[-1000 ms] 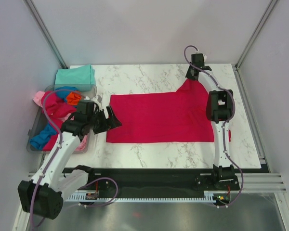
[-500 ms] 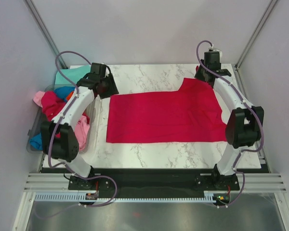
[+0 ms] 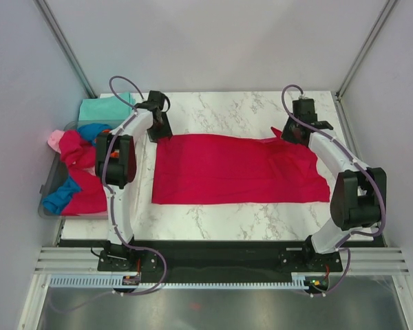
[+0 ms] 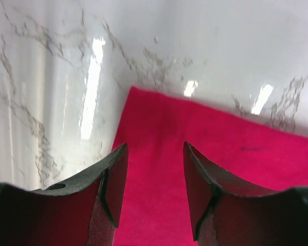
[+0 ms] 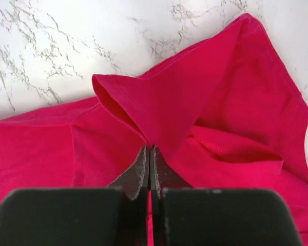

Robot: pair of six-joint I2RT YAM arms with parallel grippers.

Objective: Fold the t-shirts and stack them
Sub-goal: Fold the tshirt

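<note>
The crimson t-shirt (image 3: 234, 168) lies spread across the middle of the table (image 3: 213, 216). Left of it, a clear bin (image 3: 46, 187) holds heaped t-shirts (image 3: 79, 161). Over its far left corner the left claw (image 4: 154, 154) hangs open. At its far right, the right claw (image 5: 149, 148) pinches a raised fold. A mint-teal t-shirt (image 3: 104, 108) lies folded far left.

Right gripper (image 5: 149, 154), fingers pressed together, pinches a raised fold of the crimson-red t-shirt (image 5: 210, 118). The cloth lies rumpled on the white marbled table (image 5: 51, 51).
</note>
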